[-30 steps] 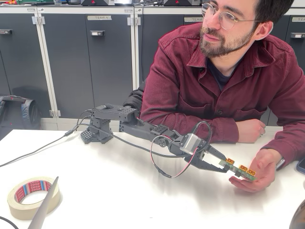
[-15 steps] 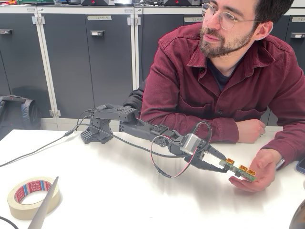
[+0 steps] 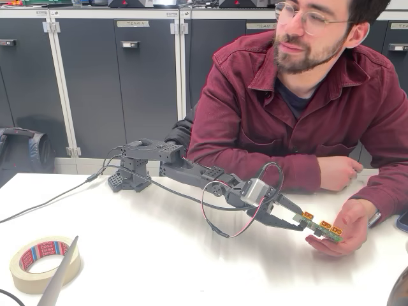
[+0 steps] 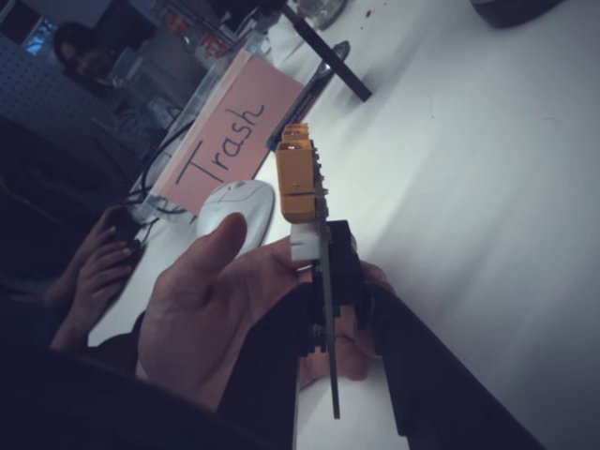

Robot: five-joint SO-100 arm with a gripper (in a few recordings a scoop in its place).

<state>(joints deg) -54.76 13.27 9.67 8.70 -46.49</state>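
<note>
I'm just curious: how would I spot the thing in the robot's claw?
In the fixed view, look right along the white table to a person's open hand. Above it the gripper pinches a thin green circuit board, alone in carrying orange connectors.

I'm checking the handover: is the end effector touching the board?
Touching. In the wrist view the board sits edge-on, pinched between both fingers of the end effector. The fixed view also shows its tips closed on the board's end.
</note>
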